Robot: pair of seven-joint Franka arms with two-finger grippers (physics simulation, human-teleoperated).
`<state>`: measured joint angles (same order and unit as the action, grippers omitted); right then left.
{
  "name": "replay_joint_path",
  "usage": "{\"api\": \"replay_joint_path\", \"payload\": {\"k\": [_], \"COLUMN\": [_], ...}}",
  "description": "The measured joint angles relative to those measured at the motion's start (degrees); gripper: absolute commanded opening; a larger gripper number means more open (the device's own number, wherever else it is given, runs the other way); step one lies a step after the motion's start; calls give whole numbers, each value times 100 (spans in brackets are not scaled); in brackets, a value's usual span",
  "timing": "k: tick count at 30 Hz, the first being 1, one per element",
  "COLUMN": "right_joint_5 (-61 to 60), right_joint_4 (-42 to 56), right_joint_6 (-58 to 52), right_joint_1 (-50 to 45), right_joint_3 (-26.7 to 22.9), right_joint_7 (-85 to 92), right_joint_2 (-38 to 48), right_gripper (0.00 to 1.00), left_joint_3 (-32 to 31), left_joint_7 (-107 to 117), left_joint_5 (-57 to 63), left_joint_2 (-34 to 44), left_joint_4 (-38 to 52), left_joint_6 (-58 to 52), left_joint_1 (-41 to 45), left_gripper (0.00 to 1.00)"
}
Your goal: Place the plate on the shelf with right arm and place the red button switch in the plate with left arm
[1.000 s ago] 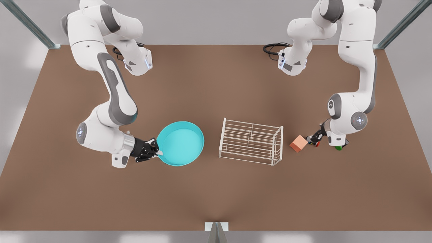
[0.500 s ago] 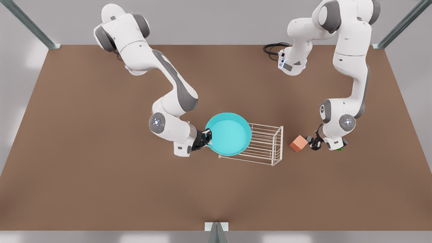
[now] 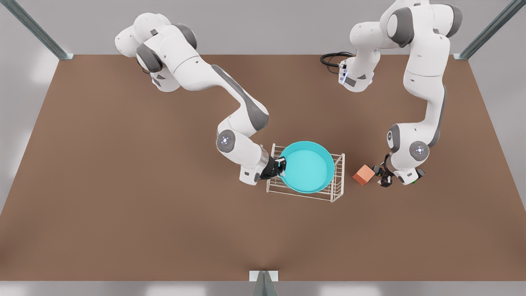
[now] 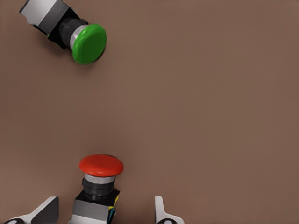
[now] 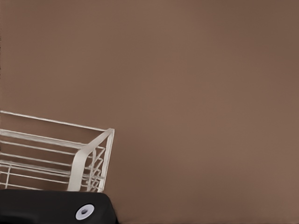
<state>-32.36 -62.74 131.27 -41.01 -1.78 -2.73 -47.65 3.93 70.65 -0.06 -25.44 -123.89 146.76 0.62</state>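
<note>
Front view: right gripper (image 3: 280,165) pinches the plate (image 3: 307,166) by its near rim, holding it over the shelf (image 3: 337,181); the plate spans nearly the full rack width, with bars showing past its edges at both ends. Left gripper (image 3: 384,177) sits low over the table (image 3: 123,185) just beside the orange cube (image 3: 363,174). Left wrist view: fingers (image 4: 161,211) spread wide, the red switch (image 4: 99,179) between them but off-centre, apparently untouched. Green switch (image 4: 86,43) lies well beyond, with open tabletop between.
</note>
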Motion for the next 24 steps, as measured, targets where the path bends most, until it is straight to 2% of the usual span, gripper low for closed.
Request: {"api": "replay_joint_path", "payload": {"k": [2, 3, 6, 9, 11, 14, 16, 18, 19, 21, 22, 24], "right_joint_5": [5, 10, 48, 38, 34, 149, 328, 1236, 1588, 2051, 2195, 2383], "right_joint_4": [6, 2, -11, -6, -22, -298, -1353, -2038, -2160, -2225, -2210, -2193], "right_joint_6": [76, 103, 157, 190, 188, -163, -594, -1300, -1723, -2413, -2704, -3196], "right_joint_1": [-27, -36, -126, -182, -169, 79, 229, 297, 404, 841, 1032, 1255], "right_joint_3": [2, 4, 2, -22, -252, -985, -1586, -2174, -2505, -2804, -2862, -2895], "right_joint_7": [-151, -226, -461, -688, -818, -967, -883, -751, -689, -571, -521, -426], "right_joint_2": [-12, -11, -8, 2, 255, 1170, 2184, 2877, 2962, 3024, 3026, 3031], "right_gripper": [19, 19, 65, 97, 100, 100, 100, 100, 100, 100, 100, 100], "left_joint_3": [3, 7, 40, 57, 68, 94, 111, 115, 116, 120, 122, 134], "left_joint_7": [77, 113, 208, 289, 336, 397, 433, 467, 482, 510, 523, 544], "left_joint_5": [0, 1, 1, 2, 2, 2, 2, 3, 3, 4, 4, 4], "left_joint_2": [-18, -35, -58, -61, -92, -159, -179, -180, -170, -155, -153, -153], "left_joint_4": [-1, -3, -5, -13, -8, -7, -12, -14, -17, -32, -36, -39], "left_joint_6": [45, 62, 101, 124, 136, 169, 196, 214, 220, 229, 232, 238], "left_joint_1": [0, -2, -9, -8, -13, -23, -26, -27, -26, -26, -26, -25], "left_gripper": [100, 100, 100, 100, 100, 100, 100, 76, 71, 58, 54, 52]}}
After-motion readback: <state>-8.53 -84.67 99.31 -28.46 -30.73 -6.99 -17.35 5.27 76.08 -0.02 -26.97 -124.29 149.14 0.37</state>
